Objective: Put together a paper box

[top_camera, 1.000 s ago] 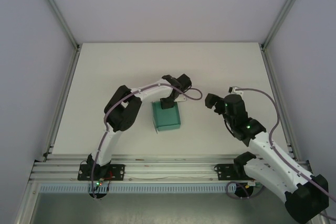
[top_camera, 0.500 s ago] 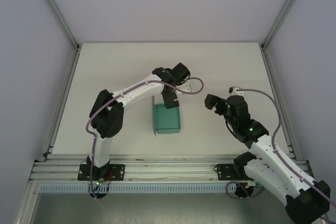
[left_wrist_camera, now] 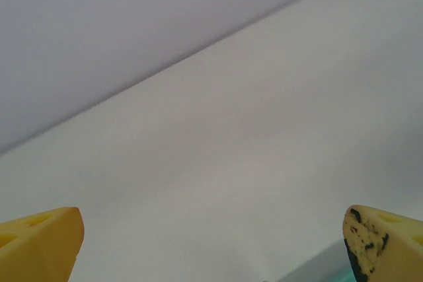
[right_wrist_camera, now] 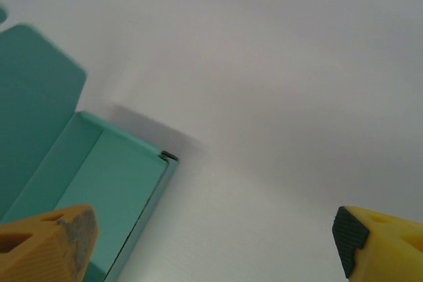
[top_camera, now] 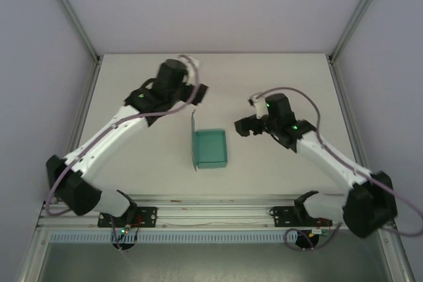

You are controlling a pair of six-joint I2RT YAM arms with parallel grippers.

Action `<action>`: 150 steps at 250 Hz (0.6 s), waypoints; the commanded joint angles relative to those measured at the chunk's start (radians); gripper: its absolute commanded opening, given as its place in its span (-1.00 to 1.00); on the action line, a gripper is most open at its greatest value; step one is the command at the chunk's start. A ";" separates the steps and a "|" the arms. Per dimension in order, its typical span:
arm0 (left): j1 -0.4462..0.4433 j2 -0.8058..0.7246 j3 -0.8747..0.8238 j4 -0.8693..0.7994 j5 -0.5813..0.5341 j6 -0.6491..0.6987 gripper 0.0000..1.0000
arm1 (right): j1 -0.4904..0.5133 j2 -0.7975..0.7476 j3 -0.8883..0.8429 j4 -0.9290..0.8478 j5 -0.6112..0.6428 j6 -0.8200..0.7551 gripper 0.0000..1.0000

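A: What is noted of the left tool [top_camera: 196, 92] and the right tool [top_camera: 242, 127]?
B: Both are found spread apart; nothing is clamped. The paper box [top_camera: 210, 148] is set on the counter [top_camera: 277, 77] between them, untouched.

The top external camera sits high behind the arm bases [top_camera: 129, 216], looking down over the whole table [top_camera: 277, 77]. The left wrist camera looks from high up across bare table toward a wall [left_wrist_camera: 132, 31]. The right wrist camera faces left, close above the paper box [right_wrist_camera: 99, 189] — the overhead view shares that box, mid-table.
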 commanded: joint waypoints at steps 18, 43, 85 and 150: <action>0.221 -0.085 -0.263 0.062 0.059 -0.386 1.00 | 0.086 0.263 0.209 -0.184 -0.190 -0.518 0.82; 0.278 -0.129 -0.403 0.101 0.068 -0.431 1.00 | 0.116 0.418 0.358 -0.262 -0.190 -0.569 0.74; 0.321 -0.197 -0.553 0.134 0.052 -0.478 1.00 | 0.152 0.609 0.527 -0.350 -0.175 -0.598 0.60; 0.333 -0.261 -0.652 0.177 0.072 -0.483 1.00 | 0.184 0.713 0.528 -0.171 -0.039 -0.451 0.30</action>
